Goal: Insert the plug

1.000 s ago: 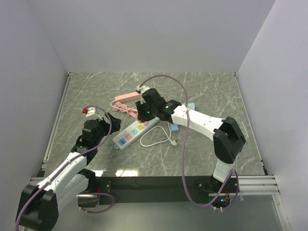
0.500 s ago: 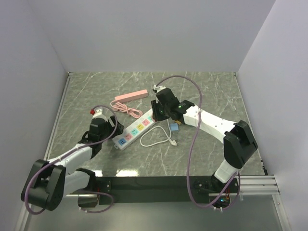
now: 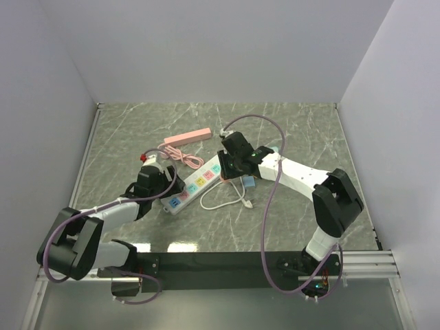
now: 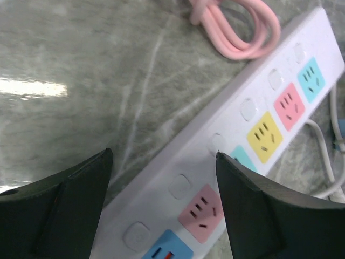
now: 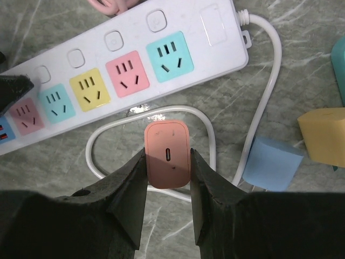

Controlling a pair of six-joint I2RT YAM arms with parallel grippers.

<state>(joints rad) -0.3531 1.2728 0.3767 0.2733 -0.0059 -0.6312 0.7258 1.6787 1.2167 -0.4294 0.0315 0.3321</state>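
Observation:
A white power strip (image 3: 196, 187) with coloured sockets lies slanted in the middle of the table. My right gripper (image 5: 167, 162) is shut on a salmon-pink plug (image 5: 167, 147). The plug's end with a small slot faces the camera. It hangs above the strip's white cord (image 5: 205, 135), just off the strip's (image 5: 108, 91) long side near the pink and teal sockets. My left gripper (image 4: 163, 156) is open over the strip's (image 4: 237, 135) other end. One finger is beside the strip there, the other above it, near a pink socket.
A pink power strip (image 3: 187, 137) with a coiled pink cable (image 3: 180, 155) lies behind the white one. A blue plug (image 5: 271, 163), a yellow plug (image 5: 323, 135) and a teal object (image 5: 339, 65) lie to the right of the cord.
My left gripper has moved right, onto the near end of the white strip. My right gripper has shifted right and nearer with the plug, off the strip's far end.

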